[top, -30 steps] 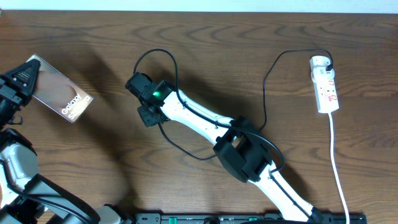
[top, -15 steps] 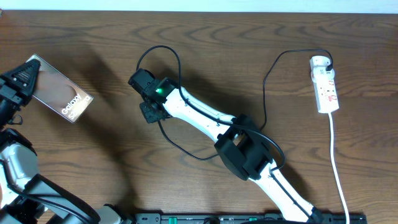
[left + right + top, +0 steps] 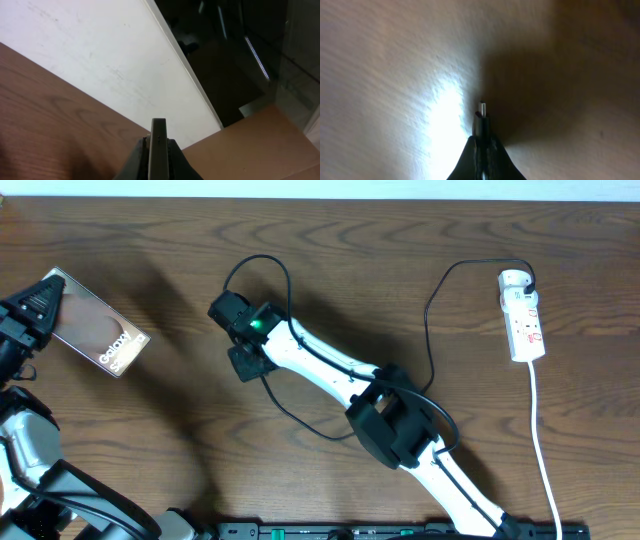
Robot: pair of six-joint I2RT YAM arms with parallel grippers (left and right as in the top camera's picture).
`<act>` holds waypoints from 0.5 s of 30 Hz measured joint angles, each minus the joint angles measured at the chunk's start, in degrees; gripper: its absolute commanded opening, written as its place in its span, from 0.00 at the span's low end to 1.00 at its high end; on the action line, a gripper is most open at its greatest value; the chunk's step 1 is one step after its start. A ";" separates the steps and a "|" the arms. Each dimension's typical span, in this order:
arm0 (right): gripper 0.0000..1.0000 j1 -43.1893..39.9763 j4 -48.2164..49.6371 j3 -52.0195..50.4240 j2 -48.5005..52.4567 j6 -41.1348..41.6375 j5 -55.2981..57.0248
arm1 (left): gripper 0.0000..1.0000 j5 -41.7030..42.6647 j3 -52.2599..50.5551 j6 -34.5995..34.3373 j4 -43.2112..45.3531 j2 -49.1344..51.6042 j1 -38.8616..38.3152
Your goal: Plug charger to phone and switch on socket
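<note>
Pinching the plug tip (image 3: pixel 482 109) of the charger (image 3: pixel 430 305), the right gripper (image 3: pixel 481 132) has its jaws closed tight. The small metal end pokes out just past the fingertips, pointing away from the wrist. That hold seems chosen so the tip can go straight into a port without the fingers getting in the way. Ahead of the tip there is only bare table (image 3: pixel 400 240). Behind the jaws the black cable loops round and under the arm, then runs to a white adapter (image 3: pixel 515 280) sitting in the far end of the socket (image 3: pixel 526 328), well off to the right of these jaws.

The left gripper (image 3: pixel 158 144) is clamped on the phone (image 3: pixel 158 131), which sits edge-on between the jaws with one end sticking out ahead of them. Seen from above, the lettered face reaches from those jaws toward the right gripper, but the two are well apart. I take this grip as a way to steady the phone while the plug is brought over. Which end has the port cannot be made out, but the phone is held up off the table.

By count there are two grippers, each closed on something. There is one phone, one charger with one tip and one adapter, and one socket with one white cord (image 3: pixel 545 450). Its switch is too small to read.
</note>
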 measured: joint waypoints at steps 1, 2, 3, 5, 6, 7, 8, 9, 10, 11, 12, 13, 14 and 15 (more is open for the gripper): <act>0.01 -0.20 -1.62 0.55 0.07 -0.04 -0.55 | 0.07 0.02 0.00 -0.02 0.00 0.00 0.00; 0.01 -0.52 -3.26 1.11 0.11 -0.31 -1.36 | 0.07 0.04 0.00 0.00 0.00 0.00 0.00; 0.01 -1.07 -5.11 1.95 0.11 -1.11 -2.54 | 0.07 0.11 0.00 0.00 0.00 0.00 0.00; 0.01 -2.43 -7.93 3.74 0.11 -3.69 -5.57 | 0.07 0.20 0.00 0.00 0.00 0.00 0.00; 0.01 -3.61 -9.94 4.85 0.09 -6.25 -8.50 | 0.07 0.20 0.00 -0.02 0.00 0.00 0.00; 0.01 -4.50 -10.99 5.44 -0.09 -8.37 -11.02 | 0.07 0.20 0.00 0.00 0.00 0.00 0.00; 0.01 -5.66 -12.15 5.75 -0.48 -10.91 -13.73 | 0.07 0.20 0.00 0.00 0.00 0.00 0.00; 0.01 -7.50 -14.45 5.88 -1.31 -15.74 -19.02 | 0.07 0.26 0.00 0.00 0.00 0.00 0.00; 0.01 -9.03 -16.09 5.95 -2.01 -19.69 -22.97 | 0.07 0.42 0.00 0.00 0.00 0.00 0.00; 0.01 -10.25 -19.41 6.32 -2.47 -24.65 -26.71 | 0.07 0.57 0.00 0.00 0.02 0.00 0.00; 0.01 -11.69 -24.48 6.49 -3.19 -31.41 -31.91 | 0.07 0.79 0.00 -0.02 0.02 0.00 -0.02; 0.01 -12.83 -29.16 6.51 -3.74 -37.90 -36.02 | 0.07 0.98 0.00 -0.02 0.00 0.00 -0.02; 0.01 -13.81 -33.66 6.60 -4.20 -44.54 -39.65 | 0.07 1.14 0.00 -0.02 0.00 0.00 -0.02; 0.01 -14.64 -38.01 6.62 -4.55 -51.30 -42.86 | 0.07 1.29 0.00 -0.02 0.02 0.00 -0.02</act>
